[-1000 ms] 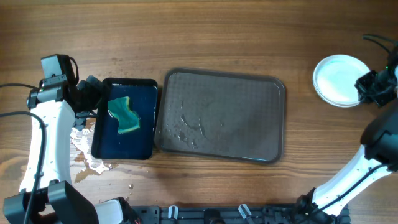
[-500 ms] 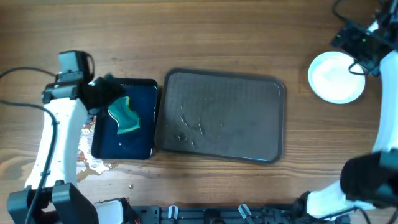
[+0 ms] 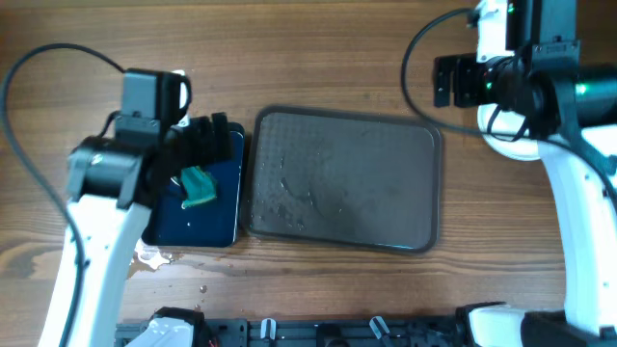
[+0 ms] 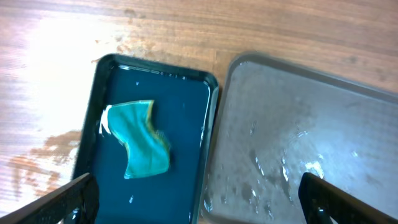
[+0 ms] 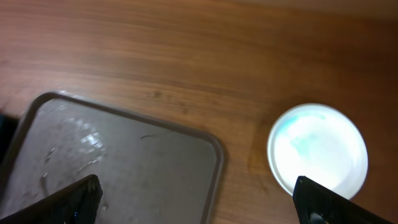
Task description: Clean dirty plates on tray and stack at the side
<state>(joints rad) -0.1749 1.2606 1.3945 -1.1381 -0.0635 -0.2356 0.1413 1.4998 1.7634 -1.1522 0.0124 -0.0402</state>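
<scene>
One white plate (image 5: pixel 317 149) sits on the counter (image 5: pixel 155 50), near a corner of the grey tray (image 5: pixel 124 162).
Plates beneath it: cannot tell. The right tool (image 5: pixel 199 199) and left tool (image 4: pixel 202 200) are both spread wide, gripping nothing. One green sponge (image 4: pixel 140 146) lies in one black tray (image 4: pixel 180 112), just beside the wet grey tray.

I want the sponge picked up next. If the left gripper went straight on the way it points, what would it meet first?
Probably the black tray's right rim, beside the grey tray; the sponge lies left of the left gripper's line. Depth is unclear.
</scene>
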